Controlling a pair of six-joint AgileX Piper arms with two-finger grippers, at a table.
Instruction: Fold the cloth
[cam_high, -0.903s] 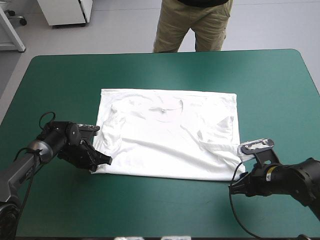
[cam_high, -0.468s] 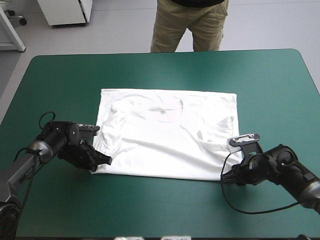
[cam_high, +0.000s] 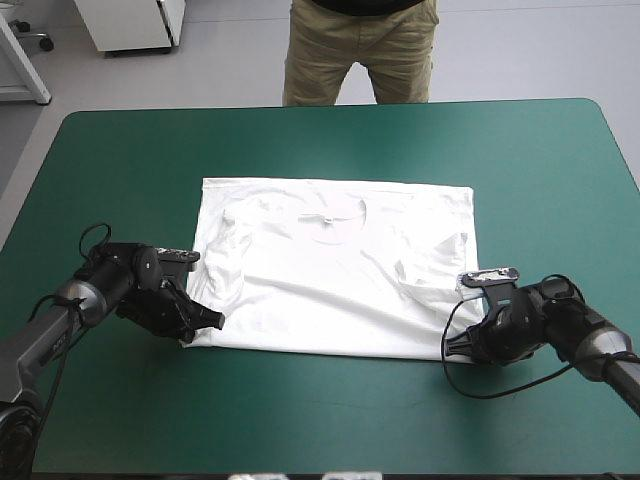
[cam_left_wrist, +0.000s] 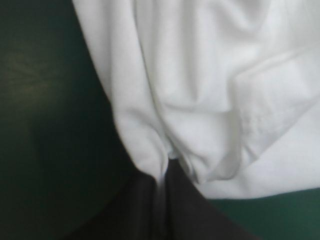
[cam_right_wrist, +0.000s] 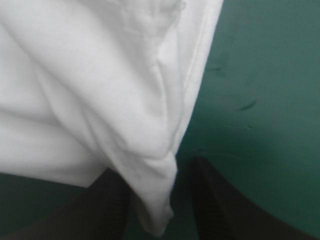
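T-shirt (cam_high: 335, 265) spread flat on the table (cam_high: 320, 420), its near left corner pinched in the left gripper (cam_high: 214, 320), while the right gripper (cam_high: 448, 345) has just moved in so the near right corner lies between its parted fingers (cam_right_wrist: 107, 200), likely ready to clamp and fold

No text, label, brand, number or sign can be read anywhere.
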